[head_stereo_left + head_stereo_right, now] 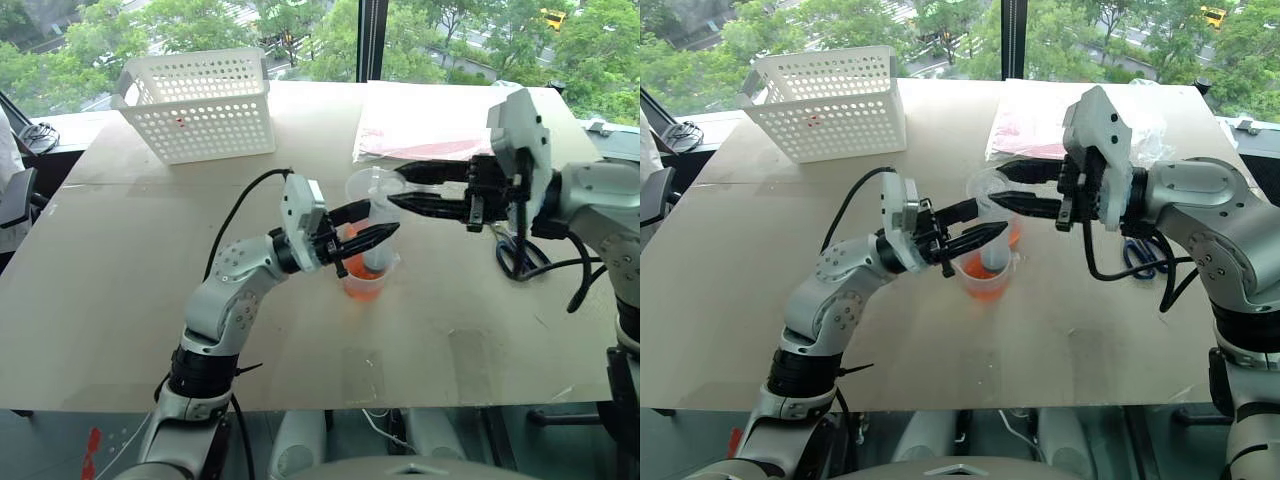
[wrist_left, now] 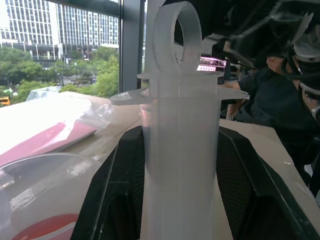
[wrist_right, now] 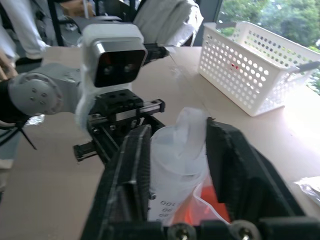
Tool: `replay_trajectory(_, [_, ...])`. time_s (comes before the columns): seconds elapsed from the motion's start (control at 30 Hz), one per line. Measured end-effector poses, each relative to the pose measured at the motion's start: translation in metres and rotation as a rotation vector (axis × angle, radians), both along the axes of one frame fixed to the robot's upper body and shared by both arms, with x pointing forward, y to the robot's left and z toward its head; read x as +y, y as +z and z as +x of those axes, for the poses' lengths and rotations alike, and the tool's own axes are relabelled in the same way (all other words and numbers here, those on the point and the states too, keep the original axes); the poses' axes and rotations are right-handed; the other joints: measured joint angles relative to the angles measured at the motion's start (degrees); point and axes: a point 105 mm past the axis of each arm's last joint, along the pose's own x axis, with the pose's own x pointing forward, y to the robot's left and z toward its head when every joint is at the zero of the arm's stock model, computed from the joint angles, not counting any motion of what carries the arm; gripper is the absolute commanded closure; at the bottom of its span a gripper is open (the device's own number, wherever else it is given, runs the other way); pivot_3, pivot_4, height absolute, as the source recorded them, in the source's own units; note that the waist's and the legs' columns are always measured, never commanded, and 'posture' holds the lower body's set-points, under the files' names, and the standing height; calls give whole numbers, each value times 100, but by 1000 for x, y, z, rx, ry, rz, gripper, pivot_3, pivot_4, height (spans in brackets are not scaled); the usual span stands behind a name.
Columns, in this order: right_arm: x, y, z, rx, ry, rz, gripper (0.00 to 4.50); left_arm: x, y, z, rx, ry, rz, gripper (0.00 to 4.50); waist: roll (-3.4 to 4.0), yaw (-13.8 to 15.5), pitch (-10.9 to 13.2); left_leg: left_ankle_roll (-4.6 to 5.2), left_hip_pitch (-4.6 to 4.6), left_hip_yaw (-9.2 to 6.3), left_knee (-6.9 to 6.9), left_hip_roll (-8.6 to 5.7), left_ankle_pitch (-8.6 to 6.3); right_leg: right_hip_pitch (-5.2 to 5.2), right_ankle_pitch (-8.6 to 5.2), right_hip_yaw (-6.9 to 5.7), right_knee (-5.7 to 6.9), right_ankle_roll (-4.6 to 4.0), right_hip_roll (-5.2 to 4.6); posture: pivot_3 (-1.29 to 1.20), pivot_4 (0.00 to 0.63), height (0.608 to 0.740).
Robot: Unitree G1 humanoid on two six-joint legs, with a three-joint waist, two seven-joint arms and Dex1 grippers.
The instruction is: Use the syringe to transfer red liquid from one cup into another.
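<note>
Left wrist view: left pincer (image 1: 372,222) clamps syringe (image 2: 180,165) upright near table (image 1: 120,250) centre.

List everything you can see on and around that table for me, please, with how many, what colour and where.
syringe: one, clear with a white ring end, upright in the cup with red liquid, mid-table
cup with red liquid: one, clear, orange-red inside, centre of the table
second cup: one, clear, just behind the syringe
basket: one, white, perforated, far left of the table
plastic bag: one, clear with red and white contents, far right of the table
table: one, beige top, by the window
scissors: one pair, blue handles, table's right side under the arm
left gripper: one, black, shut on the syringe barrel
right gripper: one, black, jaws either side of the syringe's top
</note>
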Motion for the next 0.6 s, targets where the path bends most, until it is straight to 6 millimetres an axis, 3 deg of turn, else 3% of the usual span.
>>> replay_trajectory(0.1, [-3,4,-4,2,16,38,222,6,14,2,-9,23,-35,3008,1,-1,0,0,3,-1,0,0,0,0,0,-1,3,0,1,0,150,740])
replay_trajectory(0.23, [-17,10,-12,38,34,106,222,15,37,6,33,38,-127,3008,-1,13,1,0,0,-3,1,0,0,2,0,-3,2,1,0,0,150,740])
replay_trajectory(0.33, [-31,10,-20,59,13,125,222,34,63,16,113,87,-230,3008,-5,3,3,0,-1,-9,1,0,0,2,0,-5,1,3,0,0,150,740])
replay_trajectory(0.43, [-44,-11,-25,126,-44,96,222,68,99,30,201,180,-326,3008,-6,-14,3,0,1,-12,0,0,0,2,-3,-7,3,9,2,0,150,740])
replay_trajectory(0.5, [-48,-20,-26,159,-66,90,222,80,106,33,240,221,-308,3008,-5,-51,3,0,7,-10,-1,1,0,2,-5,1,6,12,2,0,150,740])
replay_trajectory(0.6, [-56,-35,-31,191,-97,57,222,101,95,43,404,332,-153,3008,-7,-81,5,0,8,-9,-1,0,0,2,-14,2,7,27,2,0,150,740])
